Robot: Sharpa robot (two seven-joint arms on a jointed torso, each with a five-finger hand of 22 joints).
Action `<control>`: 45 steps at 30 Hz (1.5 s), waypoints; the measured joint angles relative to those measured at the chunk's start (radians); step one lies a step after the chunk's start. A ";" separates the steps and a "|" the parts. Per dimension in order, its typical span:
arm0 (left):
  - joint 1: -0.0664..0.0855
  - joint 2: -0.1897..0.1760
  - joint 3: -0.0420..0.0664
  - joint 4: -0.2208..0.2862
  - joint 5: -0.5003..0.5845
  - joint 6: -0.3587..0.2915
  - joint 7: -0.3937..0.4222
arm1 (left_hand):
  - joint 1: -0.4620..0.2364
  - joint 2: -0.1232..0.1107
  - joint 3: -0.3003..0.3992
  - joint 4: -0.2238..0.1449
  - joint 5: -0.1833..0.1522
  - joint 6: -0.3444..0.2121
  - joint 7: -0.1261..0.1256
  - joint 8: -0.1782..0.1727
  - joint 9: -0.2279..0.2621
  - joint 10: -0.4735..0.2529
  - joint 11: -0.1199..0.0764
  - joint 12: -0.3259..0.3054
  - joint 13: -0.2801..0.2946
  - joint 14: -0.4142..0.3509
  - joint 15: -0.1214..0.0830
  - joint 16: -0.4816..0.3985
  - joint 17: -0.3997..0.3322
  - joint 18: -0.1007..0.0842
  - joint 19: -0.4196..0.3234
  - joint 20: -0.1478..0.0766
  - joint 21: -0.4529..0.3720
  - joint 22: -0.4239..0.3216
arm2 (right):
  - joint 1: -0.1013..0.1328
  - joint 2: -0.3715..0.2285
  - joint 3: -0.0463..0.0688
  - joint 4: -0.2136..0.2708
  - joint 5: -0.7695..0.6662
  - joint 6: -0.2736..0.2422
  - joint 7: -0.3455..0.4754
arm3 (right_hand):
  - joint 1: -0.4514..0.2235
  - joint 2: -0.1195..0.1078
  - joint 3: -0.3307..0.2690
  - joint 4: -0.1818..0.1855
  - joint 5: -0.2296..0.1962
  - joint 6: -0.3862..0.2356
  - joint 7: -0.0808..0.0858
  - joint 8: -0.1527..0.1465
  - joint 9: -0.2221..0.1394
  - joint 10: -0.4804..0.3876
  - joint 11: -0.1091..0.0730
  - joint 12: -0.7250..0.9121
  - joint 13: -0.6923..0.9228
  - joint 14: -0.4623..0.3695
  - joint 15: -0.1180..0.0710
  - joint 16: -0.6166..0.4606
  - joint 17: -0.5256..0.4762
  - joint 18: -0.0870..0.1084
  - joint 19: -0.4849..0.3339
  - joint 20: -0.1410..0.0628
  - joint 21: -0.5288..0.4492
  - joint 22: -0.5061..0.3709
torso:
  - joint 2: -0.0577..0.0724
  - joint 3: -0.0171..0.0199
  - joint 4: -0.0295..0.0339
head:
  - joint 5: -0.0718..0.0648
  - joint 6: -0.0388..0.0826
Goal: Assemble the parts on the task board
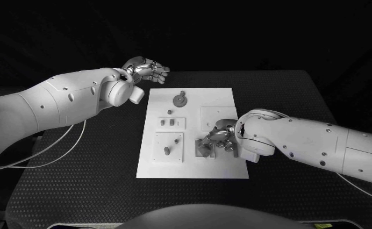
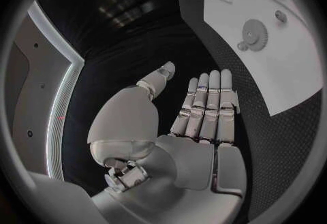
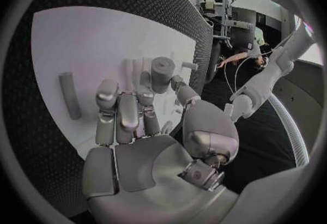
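The flat white rectangular task board [image 1: 221, 100] lies in the middle of the head view on the black textured desk [image 1: 93, 186], about as wide as it is tall in the frame.

The left robot hand [image 1: 145, 71] sits in the upper left of the head view, just above and left of the board's top left corner and off the board. In its wrist view the left robot hand [image 2: 198, 120] is empty, its long fingers straight and side by side, the thumb standing apart; beyond it the white board [image 2: 272, 77] carries a small grey toothed gear wheel [image 2: 255, 32], which in the head view lies near the board's top edge [image 1: 180, 100].

The right robot hand [image 1: 221, 135] is over the lower right part of the board, right of centre in the head view, fingers down among the grey pieces there. From its wrist view the right robot hand [image 3: 136, 120] has fingers curled toward the board, their tips at a short upright grey cylinder part [image 3: 162, 74] (whether they pinch it or merely touch it, I cannot tell). A slim grey pin [image 3: 68, 96] lies flat on the board, apart from the fingers

Small grey parts [image 1: 166, 124] lie down the left half of the board in the head view
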 measured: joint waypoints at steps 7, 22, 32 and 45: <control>0.000 0.000 0.000 0.000 0.000 0.000 0.000 | 0.000 0.000 0.003 0.003 0.000 0.000 0.000 0.000 0.000 0.000 0.000 0.000 -0.001 0.000 0.000 0.000 0.001 -0.001 0.000 0.000 0.000 0.000 | 0.000 0.002 0.000 0.002 -0.002 -0.002 0.004 | -0.030 -0.100 0.065 0.095 0.000 0.000 0.000 -0.006 -0.002 0.000 0.000 -0.004 0.004 -0.014 0.003 0.005 -0.024 0.000 -0.002 0.002 0.000 -0.006 | 0.000 -0.0006 0.0001 | 0.001 -0.001; 0.000 -0.001 0.000 0.000 0.000 0.001 0.000 | 0.000 0.000 0.003 0.003 0.000 0.000 0.000 0.000 -0.001 0.000 0.000 0.000 -0.001 0.003 -0.003 0.000 0.002 0.010 0.000 0.000 0.000 0.000 | -0.001 -0.023 -0.001 0.022 -0.025 0.003 0.022 | 0.000 -0.173 0.111 0.165 0.000 -0.004 0.002 -0.009 0.009 0.000 0.000 -0.008 0.010 -0.022 0.003 0.017 -0.045 0.000 0.001 -0.001 0.000 -0.008 | 0.000 0.0001 -0.0001 | 0.001 -0.001; 0.000 -0.004 0.000 0.000 0.000 0.001 0.000 | 0.000 0.000 0.003 0.003 0.000 0.000 0.000 0.000 -0.001 0.000 0.000 0.000 -0.001 0.003 -0.003 0.000 0.002 0.009 0.000 0.000 0.000 0.000 | -0.001 -0.086 -0.001 0.080 -0.081 0.018 0.049 | 0.105 -0.163 0.095 0.089 0.000 -0.006 0.001 -0.009 0.018 0.000 0.000 -0.008 0.012 -0.022 0.003 0.023 -0.054 0.000 0.001 -0.001 0.004 -0.008 | 0.000 0.0006 -0.0007 | 0.004 0.001; 0.000 -0.004 0.000 0.001 0.000 0.001 0.000 | 0.000 0.000 0.003 0.003 0.000 0.000 0.000 0.000 -0.001 0.000 0.000 0.000 -0.001 0.003 -0.003 0.000 0.002 0.009 0.000 0.000 0.000 0.000 | -0.002 -0.078 -0.001 0.094 -0.105 0.035 0.069 | 0.154 -0.139 0.081 0.070 0.000 0.005 -0.006 0.000 0.024 0.004 -0.004 -0.008 0.013 -0.022 0.003 0.028 -0.058 0.000 0.000 0.000 0.004 -0.010 | -0.001 0.0012 -0.0011 | 0.003 0.002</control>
